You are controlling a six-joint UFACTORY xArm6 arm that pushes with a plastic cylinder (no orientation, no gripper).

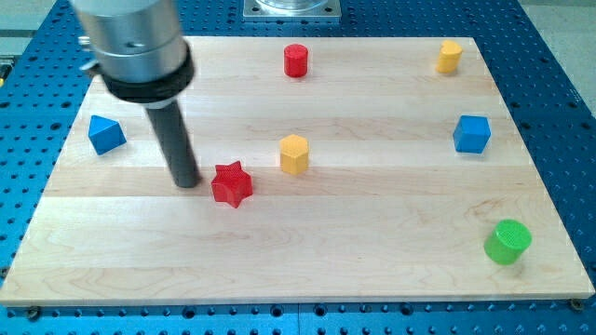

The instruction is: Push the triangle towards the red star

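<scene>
The blue triangle (105,134) lies near the board's left edge. The red star (231,183) lies left of the board's middle. My tip (185,180) rests on the board between them, just left of the red star and well to the right of and below the triangle. The rod rises from the tip to the arm's grey body at the view's top left. The tip touches neither block, though it stands very close to the star.
A yellow hexagon (293,154) sits right of the star. A red cylinder (296,60) is at the top middle, a yellow block (450,56) at the top right, a blue cube (471,133) at the right, a green cylinder (507,241) at the bottom right.
</scene>
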